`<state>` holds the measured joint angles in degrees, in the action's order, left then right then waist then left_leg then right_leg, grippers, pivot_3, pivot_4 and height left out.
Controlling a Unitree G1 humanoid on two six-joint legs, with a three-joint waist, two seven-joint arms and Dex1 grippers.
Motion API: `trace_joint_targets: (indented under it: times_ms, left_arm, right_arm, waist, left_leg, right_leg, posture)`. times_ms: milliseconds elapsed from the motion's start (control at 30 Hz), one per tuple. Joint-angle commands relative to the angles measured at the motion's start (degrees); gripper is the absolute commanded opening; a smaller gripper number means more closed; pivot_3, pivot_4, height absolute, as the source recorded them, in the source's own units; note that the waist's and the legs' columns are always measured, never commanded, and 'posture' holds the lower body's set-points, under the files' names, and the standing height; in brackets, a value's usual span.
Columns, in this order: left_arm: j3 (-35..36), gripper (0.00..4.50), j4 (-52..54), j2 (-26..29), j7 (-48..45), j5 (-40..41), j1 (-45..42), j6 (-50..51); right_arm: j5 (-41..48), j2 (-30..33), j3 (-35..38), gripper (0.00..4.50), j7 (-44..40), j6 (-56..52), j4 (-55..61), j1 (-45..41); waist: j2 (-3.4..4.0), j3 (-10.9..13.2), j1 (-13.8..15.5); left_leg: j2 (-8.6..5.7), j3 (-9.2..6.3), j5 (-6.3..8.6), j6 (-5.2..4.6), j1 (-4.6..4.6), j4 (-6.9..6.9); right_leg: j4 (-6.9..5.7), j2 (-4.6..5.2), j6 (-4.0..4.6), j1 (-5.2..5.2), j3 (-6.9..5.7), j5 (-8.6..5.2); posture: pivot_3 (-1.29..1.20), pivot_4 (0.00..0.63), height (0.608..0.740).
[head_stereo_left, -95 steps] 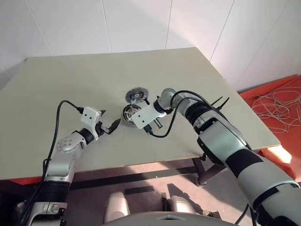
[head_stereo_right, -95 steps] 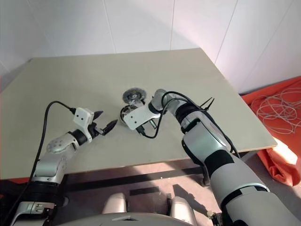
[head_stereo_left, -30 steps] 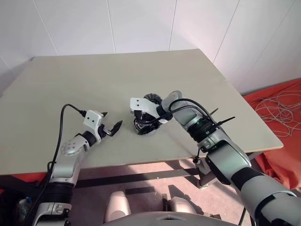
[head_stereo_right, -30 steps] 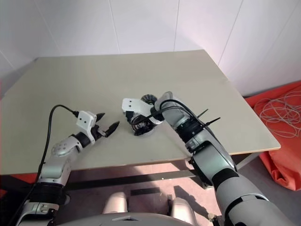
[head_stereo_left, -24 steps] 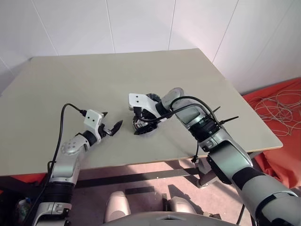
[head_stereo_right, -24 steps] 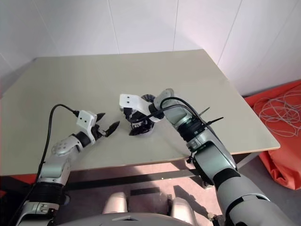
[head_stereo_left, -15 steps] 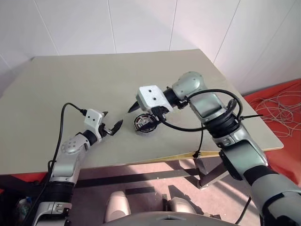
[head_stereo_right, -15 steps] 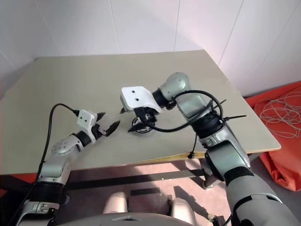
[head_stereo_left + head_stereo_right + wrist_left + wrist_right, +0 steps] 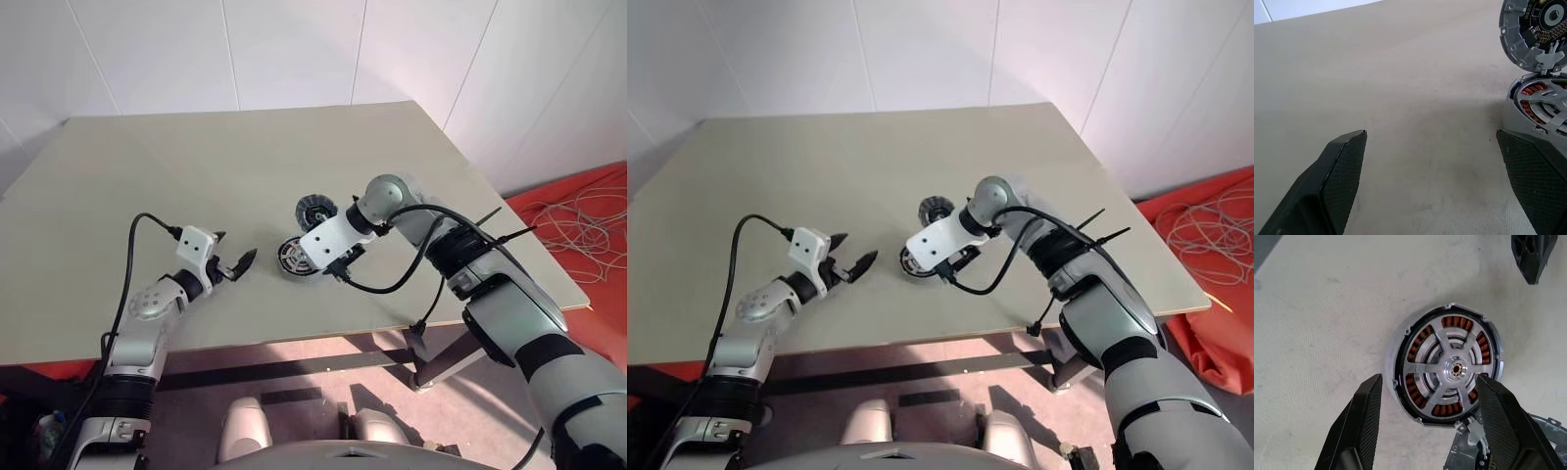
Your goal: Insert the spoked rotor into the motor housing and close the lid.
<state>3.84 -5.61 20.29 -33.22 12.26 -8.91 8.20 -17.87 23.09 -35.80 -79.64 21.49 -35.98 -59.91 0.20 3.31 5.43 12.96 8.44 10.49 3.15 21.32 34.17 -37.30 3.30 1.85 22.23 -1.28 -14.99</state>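
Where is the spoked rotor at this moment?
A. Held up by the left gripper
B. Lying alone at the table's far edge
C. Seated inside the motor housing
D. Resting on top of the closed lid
C: in the right wrist view the silver spoked rotor sits inside the motor housing, ringed by copper windings.

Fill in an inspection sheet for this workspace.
Surface: beige table, one motor on it.
Job's things: rotor seated in housing; lid standing open at housing's edge.
Clutter: nothing seen.
Hands: left hand open, beside housing, apart; right hand open, straddling housing, no grip seen.
Cables: black left lead and right lead along the arms; pale coil on floor.
Surroundings: white wall; red floor cover.
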Motion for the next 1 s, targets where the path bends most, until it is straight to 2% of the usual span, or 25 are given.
trace_joint_targets:
  times_ms: [33,300,867,1000]
  left_arm:
    - [0.0,4.50,1.9,0.1,0.2,0.0,-0.8,-0.8]
    - [-0.1,4.50,2.4,0.0,0.7,0.0,-1.0,-0.3]
    - [0.1,4.50,0.3,0.0,0.8,-0.2,-1.0,-2.3]
    - [0.1,4.50,0.9,-0.1,1.2,-0.2,-0.9,-2.0]
  right_arm:
    - [-1.0,0.3,-0.1,3.39,-0.6,2.9,-1.3,-2.5]
    - [-1.9,2.4,-1.1,3.39,-4.9,6.4,1.0,-1.7]
    - [-7.4,-1.4,-3.1,3.39,0.1,10.9,-10.5,-2.6]
    - [-7.5,-1.8,-3.0,2.52,0.7,11.6,-11.3,-2.8]
  waist:
    - [0.00,0.0,0.0]
    - [-0.01,0.0,-0.1]
    - [-0.01,0.0,-0.2]
    - [0.00,0.0,-0.3]
  left_leg:
    - [0.00,0.00,0.00,-0.01,0.00,0.00]
    - [0.01,0.00,0.00,-0.01,0.00,0.01]
    - [0.03,0.01,0.00,0.00,-0.06,0.01]
    - [0.03,0.02,-0.01,0.01,-0.18,0.01]
  right_leg:
    - [0.00,0.00,0.00,0.00,0.00,0.00]
    - [0.00,-0.01,0.00,0.00,0.00,0.00]
    - [-0.02,-0.01,0.00,-0.02,0.00,0.00]
    - [-0.11,-0.01,0.01,-0.06,0.02,0.00]
  posture:
    - [0.00,0.000,0.740]
    - [0.00,0.000,0.740]
    - [0.00,0.000,0.740]
    - [0.00,0.000,0.740]
